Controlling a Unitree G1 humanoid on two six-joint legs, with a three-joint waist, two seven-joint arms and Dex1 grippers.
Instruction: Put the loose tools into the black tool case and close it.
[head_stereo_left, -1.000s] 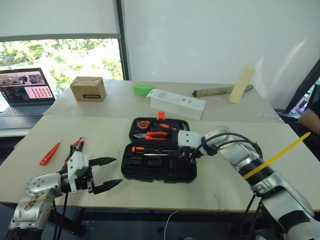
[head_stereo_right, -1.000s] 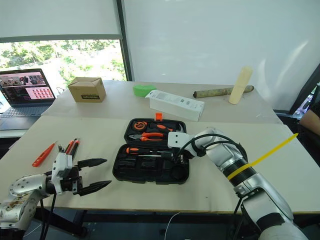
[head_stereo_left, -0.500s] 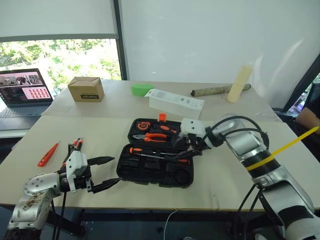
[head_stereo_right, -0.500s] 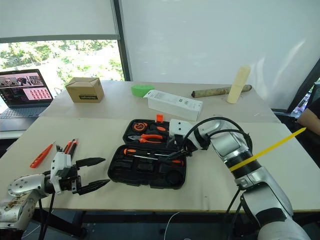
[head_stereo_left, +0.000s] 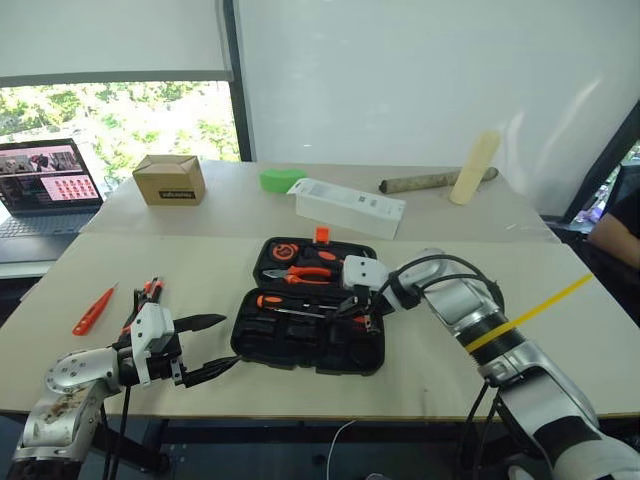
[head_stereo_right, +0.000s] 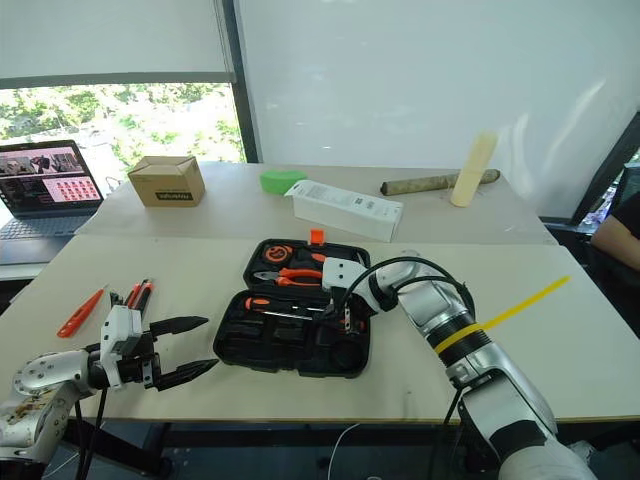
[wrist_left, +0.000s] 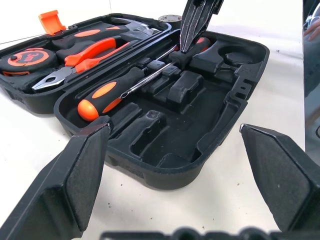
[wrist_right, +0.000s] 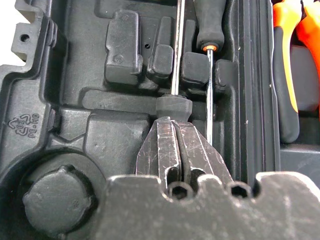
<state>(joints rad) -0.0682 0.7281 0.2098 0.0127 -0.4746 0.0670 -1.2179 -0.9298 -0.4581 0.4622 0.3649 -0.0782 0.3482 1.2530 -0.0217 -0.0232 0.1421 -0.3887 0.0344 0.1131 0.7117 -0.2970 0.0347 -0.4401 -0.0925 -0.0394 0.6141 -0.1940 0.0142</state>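
Over the front half of the open black tool case (head_stereo_left: 310, 325), the right gripper (wrist_left: 196, 25) points down with its two black fingers pressed together; nothing sits between them. Its tips stand at the handle end of a screwdriver (wrist_left: 117, 87) that lies in its slot in that half, but I cannot tell if they touch it. In the right wrist view a second screwdriver (wrist_right: 212, 30) lies in the next slot, just beside the first and on the hinge side of the fingers. A round black knob-like shape (wrist_right: 57, 200) sits in the round recess of the case beside the fingertips, and I cannot tell what it is.

Beyond the gripper, in the rear half of the case, there are the orange-handled pliers (head_stereo_left: 303, 271), a round tape measure (head_stereo_left: 283, 249) and the orange latch (head_stereo_left: 321, 235) at the far edge.

The left gripper (head_stereo_left: 205, 348) hangs near the front table edge, at the left of the case and apart from it. Its fingers (wrist_left: 82, 170) are spread wide and hold nothing; they point toward the case.

On the table (head_stereo_left: 600, 340), behind the left gripper, lie an orange-black tool (head_stereo_left: 150, 292) and, further left, the slim orange tester pen (head_stereo_left: 92, 312). Both are well apart from the case.

Far behind the case are a long white box (head_stereo_left: 350, 207), a green object (head_stereo_left: 280, 180), a cardboard box (head_stereo_left: 168, 179) and a laptop (head_stereo_left: 45, 190).
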